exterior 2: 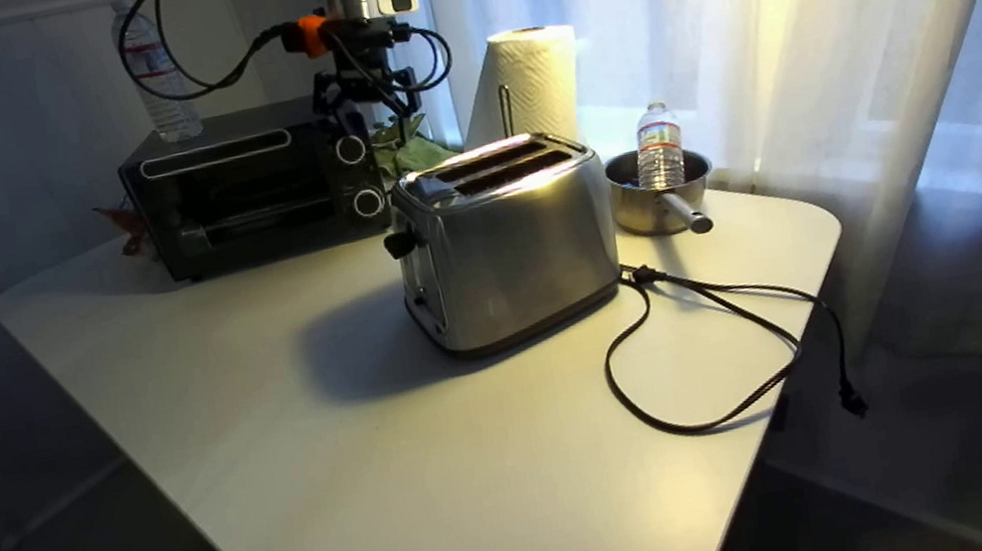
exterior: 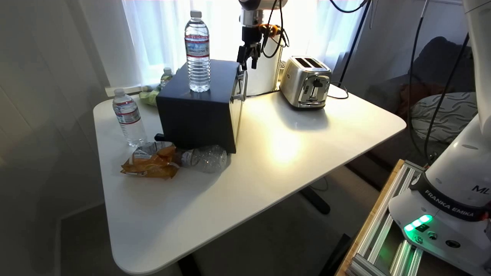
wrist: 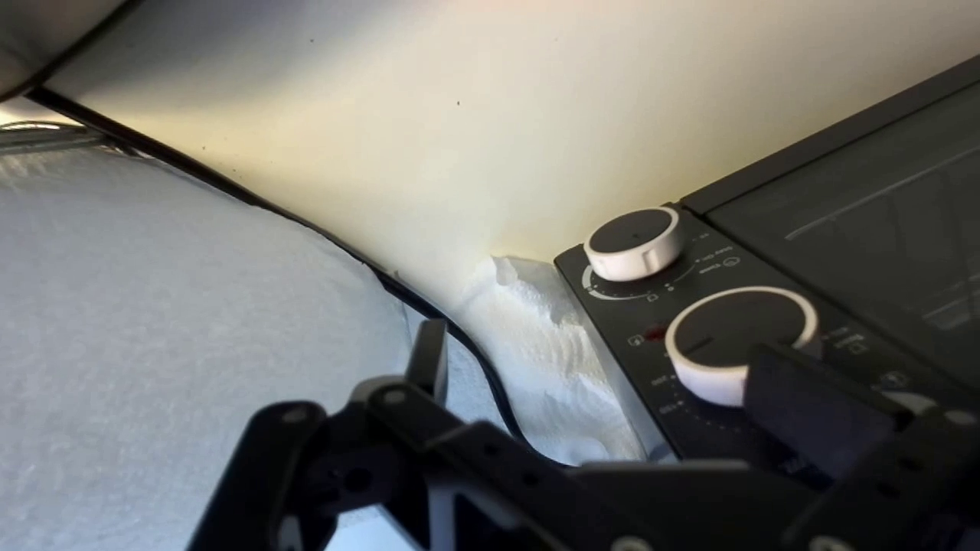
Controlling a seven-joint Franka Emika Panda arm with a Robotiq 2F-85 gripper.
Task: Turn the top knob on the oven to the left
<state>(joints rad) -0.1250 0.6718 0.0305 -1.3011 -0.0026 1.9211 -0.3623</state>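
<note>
In an exterior view the oven point(exterior 2: 254, 191) stands toward eleven o'clock on the white table point(exterior 2: 447, 485), its top knob point(exterior 2: 350, 149) at twelve o'clock from the lower knob point(exterior 2: 368, 202). The gripper point(exterior 2: 373, 127) is near the top knob toward one o'clock, fingers point(wrist: 815, 413) wide apart and holding nothing; in the wrist view one overlaps that knob, and I cannot tell whether they touch. A water bottle point(exterior 2: 154, 67) stands atop the oven, the toaster point(exterior 2: 514, 261) at its four o'clock.
</note>
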